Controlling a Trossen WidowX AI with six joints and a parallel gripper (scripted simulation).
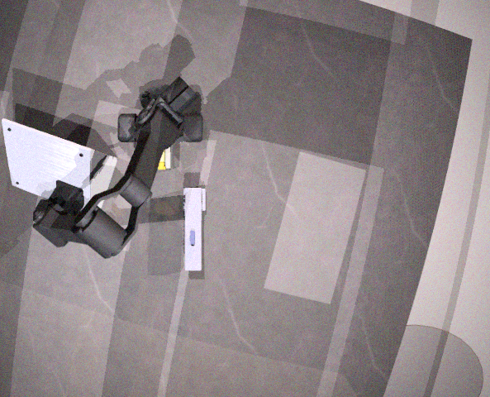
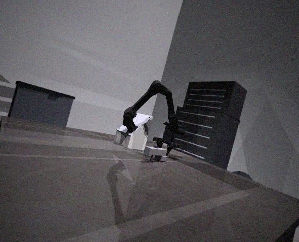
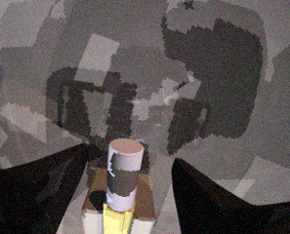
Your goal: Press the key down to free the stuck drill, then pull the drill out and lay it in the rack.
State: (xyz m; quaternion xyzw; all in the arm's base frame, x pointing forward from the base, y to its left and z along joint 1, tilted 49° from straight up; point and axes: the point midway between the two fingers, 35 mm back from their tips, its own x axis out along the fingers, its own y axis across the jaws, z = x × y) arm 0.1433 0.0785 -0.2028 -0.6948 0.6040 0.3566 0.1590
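Observation:
A pale cylinder (image 3: 126, 171) with a pinkish end face, possibly the drill, shows in the wrist view. Its lower end meets a yellow part (image 3: 117, 219) (image 1: 162, 160). The yellow part sits between the two sides of a brown-topped, white-fronted block (image 3: 145, 195). My gripper (image 3: 131, 158) (image 1: 160, 126) is open, one finger on each side of the cylinder, with a gap on both sides. In the top view the arm covers most of this spot. A narrow white bar (image 1: 192, 256) (image 2: 154, 150) carries a small blue piece (image 1: 192, 237). I cannot tell which part is the key or the rack.
A tilted white panel (image 1: 44, 158) (image 2: 142, 119) with small dark holes stands beside the arm's base. The white bar is raised above the table in front of the gripper in the exterior view. A dark drawer cabinet (image 2: 206, 125) stands behind, and a grey cabinet (image 2: 41, 109) at the left.

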